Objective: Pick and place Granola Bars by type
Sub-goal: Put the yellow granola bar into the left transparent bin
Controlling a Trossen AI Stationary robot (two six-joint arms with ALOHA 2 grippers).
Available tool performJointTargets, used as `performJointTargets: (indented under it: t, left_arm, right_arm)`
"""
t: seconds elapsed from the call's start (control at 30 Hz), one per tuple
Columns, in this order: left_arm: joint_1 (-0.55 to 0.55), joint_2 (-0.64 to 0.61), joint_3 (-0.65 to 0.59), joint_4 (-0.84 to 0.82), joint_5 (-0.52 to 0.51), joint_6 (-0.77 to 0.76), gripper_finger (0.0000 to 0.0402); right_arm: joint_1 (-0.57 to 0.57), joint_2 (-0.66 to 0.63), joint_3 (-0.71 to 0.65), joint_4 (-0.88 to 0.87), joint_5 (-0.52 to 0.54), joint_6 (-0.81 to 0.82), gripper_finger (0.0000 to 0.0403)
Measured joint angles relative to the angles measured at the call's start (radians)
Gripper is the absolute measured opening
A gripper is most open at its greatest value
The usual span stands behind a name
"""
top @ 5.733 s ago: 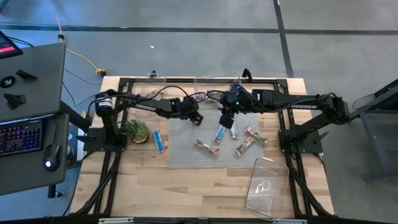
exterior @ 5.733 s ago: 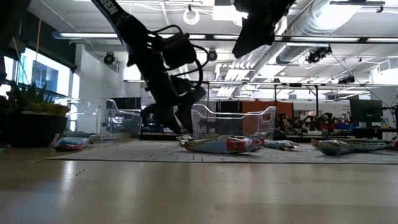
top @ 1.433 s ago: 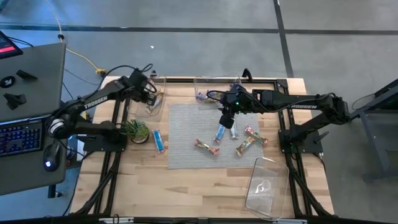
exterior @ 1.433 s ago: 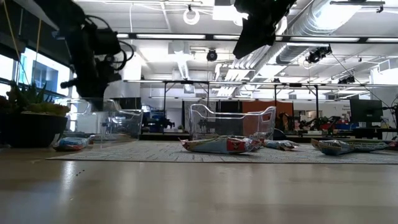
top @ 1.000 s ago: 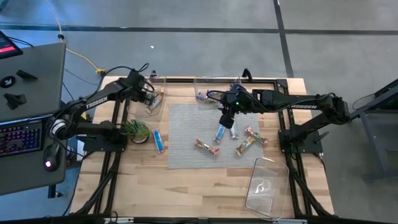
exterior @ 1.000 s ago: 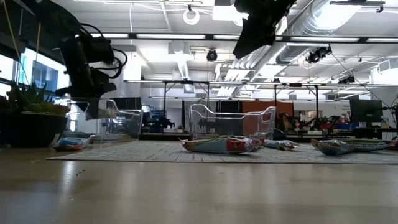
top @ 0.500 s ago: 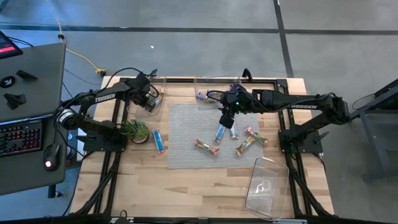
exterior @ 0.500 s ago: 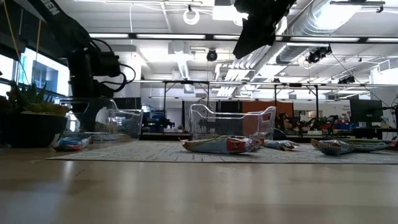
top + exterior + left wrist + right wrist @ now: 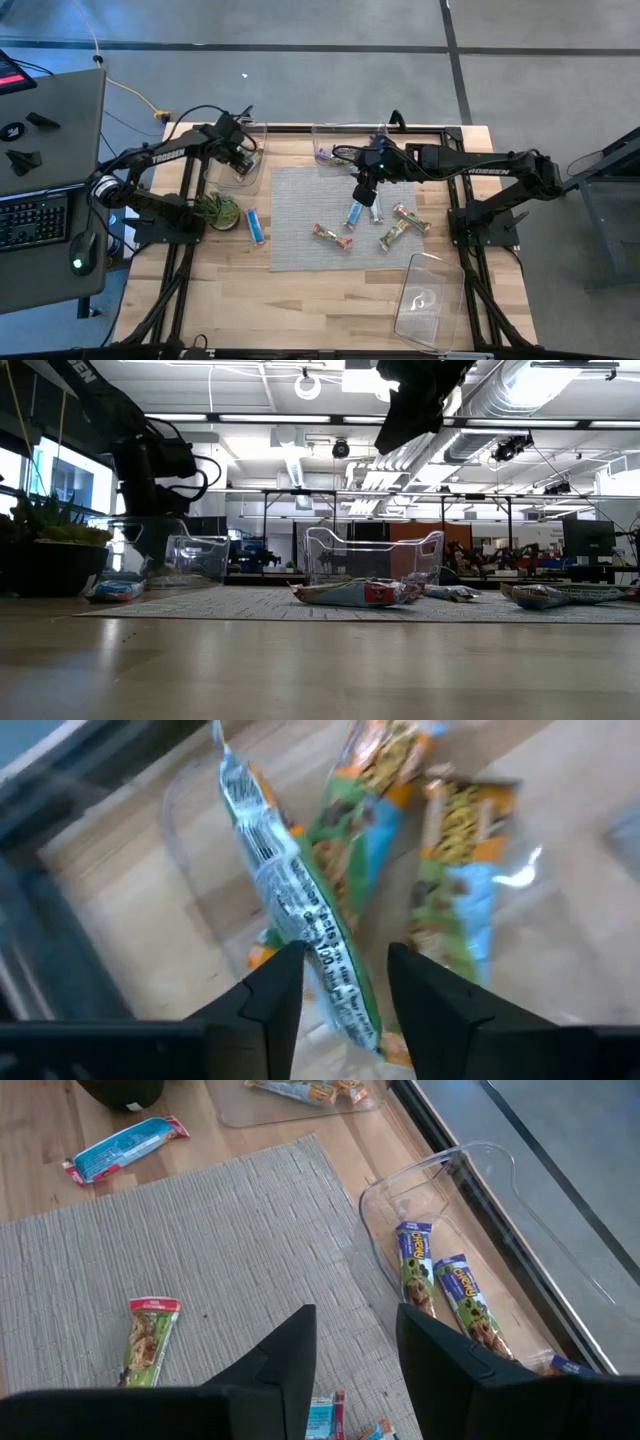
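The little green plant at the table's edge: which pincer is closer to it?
Left. The left pincer hangs over a clear bin just beyond the plant; the right pincer is far across, above the mat.

Robotics lab or open industrial workspace. Seen from above: wooden table (image 9: 300, 300) on a black metal frame, standing on a bare grey concrete floor (image 9: 330, 80) marked with dark lines. At left of the frame, a desk with a lit keyboard (image 9: 30, 222) and mouse (image 9: 79, 265); a yellow cable (image 9: 135, 92) trails across the floor. Level view: exposed ducts (image 9: 520, 400) and strip lights (image 9: 280, 418) across the top, rows of workbenches (image 9: 480, 560) in the background.
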Motion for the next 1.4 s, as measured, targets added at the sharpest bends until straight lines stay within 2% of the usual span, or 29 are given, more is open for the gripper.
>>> performJointTargets:
  t: [0.1,0.27,0.4,0.53,0.67,0.77,0.83,1.17,1.4]
  left_arm:
    - [0.0,-0.002,0.062,-0.061,0.04,0.0,0.0144]
    - [0.0,-0.002,0.245,-0.233,0.094,0.0,0.0145]
    - [0.0,-0.003,0.387,-0.284,0.178,-0.001,0.0145]
    - [0.0,-0.003,0.462,-0.255,0.294,0.0,0.0145]
    - [0.0,-0.003,0.457,-0.216,0.382,-0.001,0.0145]
    - [-0.001,-0.003,0.431,-0.204,0.39,-0.001,0.0145]
    - [-0.002,-0.003,0.406,-0.185,0.391,-0.001,0.0145]
    - [0.0,-0.003,0.315,-0.176,0.386,0.0,0.0145]
    - [0.0,-0.003,0.31,-0.181,0.37,0.0,0.0145]
  right_arm:
    - [0.0,0.0,0.0,0.0,0.003,0.0,0.0124]
    - [-0.003,0.0,0.0,0.0,0.004,-0.002,0.0124]
    - [-0.004,0.0,0.0,-0.002,0.059,-0.098,0.0124]
    - [-0.005,0.0,0.0,-0.064,0.071,0.139,0.0124]
    - [0.007,0.005,0.0,-0.236,0.099,0.31,0.0124]
    - [0.019,0.029,0.0,-0.358,0.144,0.458,0.0124]
    - [0.026,0.056,0.0,-0.4,0.123,0.512,0.0124]
    - [0.072,0.257,0.0,-0.411,0.004,0.525,0.0124]
    - [0.072,0.311,0.0,-0.411,-0.005,0.679,0.0124]
